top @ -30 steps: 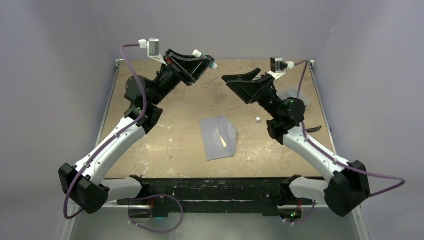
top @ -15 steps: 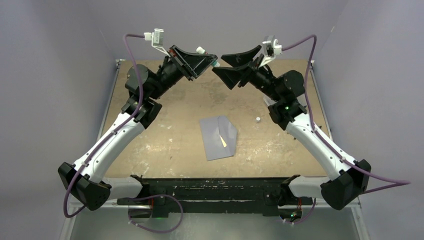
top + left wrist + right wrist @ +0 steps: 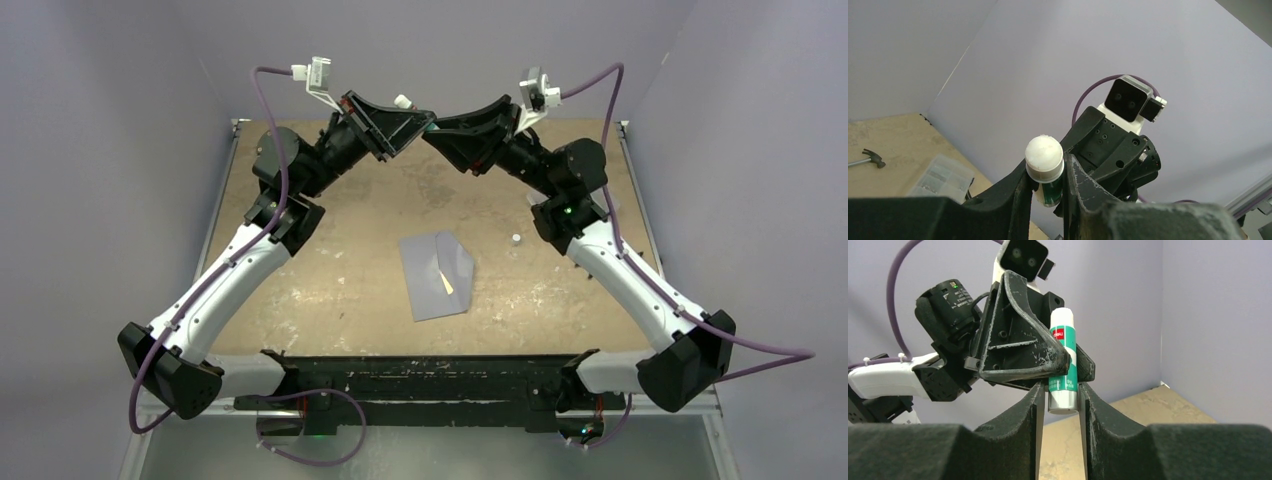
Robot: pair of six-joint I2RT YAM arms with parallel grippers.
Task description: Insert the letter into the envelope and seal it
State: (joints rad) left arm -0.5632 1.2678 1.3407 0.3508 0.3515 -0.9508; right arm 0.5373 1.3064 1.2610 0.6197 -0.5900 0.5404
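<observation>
Your envelope (image 3: 432, 285) lies flat on the table (image 3: 340, 270), and only a thin cream strip of the letter (image 3: 447, 283) shows, along a crease near the envelope's middle. A small white piece (image 3: 515, 239) sits just to the envelope's right. High above the envelope's far side, your two arms meet tip to tip. Your left gripper (image 3: 1046, 172) pinches a green-and-white glue stick (image 3: 1063, 340) around its body. Your right gripper (image 3: 1060, 390) has its fingers close on either side of the stick's flat end; you cannot tell whether they press it.
</observation>
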